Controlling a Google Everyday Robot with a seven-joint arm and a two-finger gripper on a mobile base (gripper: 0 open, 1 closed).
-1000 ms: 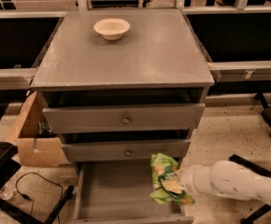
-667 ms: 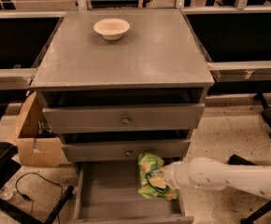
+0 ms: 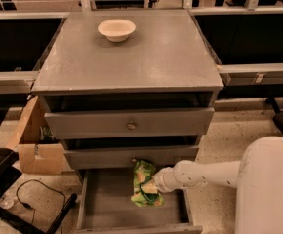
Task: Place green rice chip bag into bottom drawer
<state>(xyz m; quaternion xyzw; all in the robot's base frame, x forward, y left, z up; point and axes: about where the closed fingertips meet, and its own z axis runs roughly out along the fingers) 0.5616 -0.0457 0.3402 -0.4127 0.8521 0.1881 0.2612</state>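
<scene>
Green rice chip bag (image 3: 142,183): small, glossy, bright green with yellow-orange chip pictures, crumpled, standing roughly upright with its long side vertical; it sits over the open bottom drawer, toward the drawer's 1 o'clock portion, with its top edge just beneath the front of the drawer above. Bottom drawer (image 3: 107,204): lowest of the grey cabinet, pulled out toward 6 o'clock, grey plank floor exposed at the bag's 9 o'clock. The gripper (image 3: 156,182) meets the bag at its 3 o'clock edge, plainly visible beside it.
</scene>
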